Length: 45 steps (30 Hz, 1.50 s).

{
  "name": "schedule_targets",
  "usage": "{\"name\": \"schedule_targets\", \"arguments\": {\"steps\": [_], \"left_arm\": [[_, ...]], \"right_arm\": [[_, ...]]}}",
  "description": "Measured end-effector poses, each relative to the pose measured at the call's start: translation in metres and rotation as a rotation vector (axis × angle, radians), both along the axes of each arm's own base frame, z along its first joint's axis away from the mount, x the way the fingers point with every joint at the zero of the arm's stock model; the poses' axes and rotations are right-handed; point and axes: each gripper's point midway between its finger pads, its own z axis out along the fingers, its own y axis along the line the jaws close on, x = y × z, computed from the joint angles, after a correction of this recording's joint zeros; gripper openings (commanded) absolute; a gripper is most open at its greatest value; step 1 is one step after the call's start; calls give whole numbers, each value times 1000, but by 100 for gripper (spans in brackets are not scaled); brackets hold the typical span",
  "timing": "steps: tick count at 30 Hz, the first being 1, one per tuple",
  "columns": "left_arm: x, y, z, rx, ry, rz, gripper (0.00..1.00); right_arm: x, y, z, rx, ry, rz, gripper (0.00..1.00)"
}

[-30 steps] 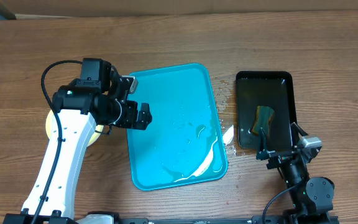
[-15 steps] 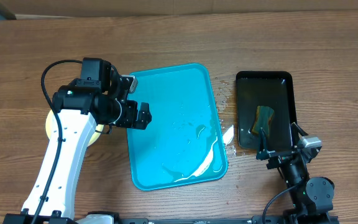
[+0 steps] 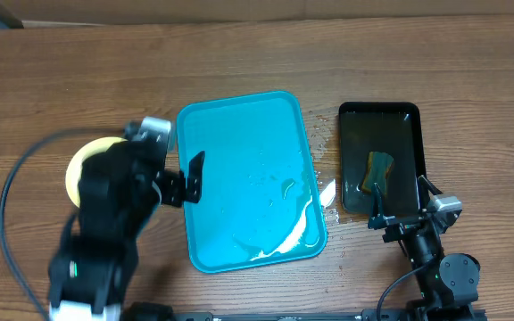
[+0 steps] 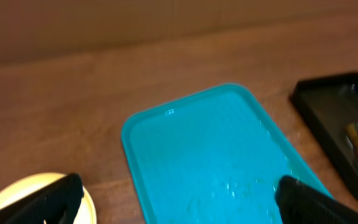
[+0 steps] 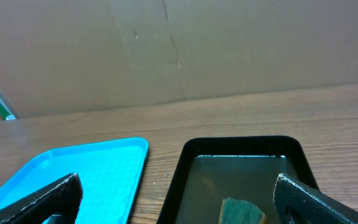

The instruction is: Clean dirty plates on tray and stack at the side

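The turquoise tray (image 3: 244, 143) lies mid-table, wet, with no plate on it. It also shows in the left wrist view (image 4: 210, 149) and the right wrist view (image 5: 73, 174). A pale yellow plate (image 3: 90, 156) lies on the table left of the tray, partly hidden by my left arm; the left wrist view shows its rim (image 4: 17, 193). I cannot see white plates. My left gripper (image 3: 190, 176) hangs open and empty over the tray's left rim, shown in its own view (image 4: 179, 202). My right gripper (image 3: 402, 198) is open and empty at the black tray's near end (image 5: 176, 202).
A black rectangular tray (image 3: 409, 120) right of the turquoise one holds dark water and a green-yellow sponge (image 3: 380, 169). The sponge also shows in the right wrist view (image 5: 244, 211). Water drops and a pale streak (image 3: 327, 192) lie between the trays.
My left arm has risen, and its gripper shifted slightly left. More of the yellow plate now shows. The right arm has not moved.
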Motion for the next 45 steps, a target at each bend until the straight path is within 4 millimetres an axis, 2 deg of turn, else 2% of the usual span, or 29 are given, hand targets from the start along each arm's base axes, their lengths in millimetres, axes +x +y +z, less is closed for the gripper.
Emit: {"name": "schedule_targets", "arguments": {"steps": [3, 8, 13, 18, 25, 29, 33, 37, 45], "left_arm": [[-12, 3, -2, -25, -124, 6, 100], [-35, 9, -23, -59, -248, 27, 100], [-46, 24, -40, -119, -346, 108, 100], [-48, 28, -62, -158, -418, 135, 100], [-39, 29, -80, -205, -483, 148, 99], [-35, 28, -102, -217, -448, 155, 100], [-35, 28, -104, -226, -443, 158, 100], [-36, 28, -119, -220, -383, 165, 100], [-36, 28, -119, -222, -382, 165, 100]], "right_arm": [[0, 0, 0, 0, 0, 0, 100], [0, 0, 0, 0, 0, 0, 100], [0, 0, 0, 0, 0, 0, 100], [0, 0, 0, 0, 0, 0, 100], [0, 0, 0, -1, 0, 0, 100], [0, 0, 0, 0, 0, 0, 100], [0, 0, 0, 0, 0, -1, 100], [0, 0, 0, -1, 0, 0, 100], [0, 0, 0, 0, 0, -1, 100]]}}
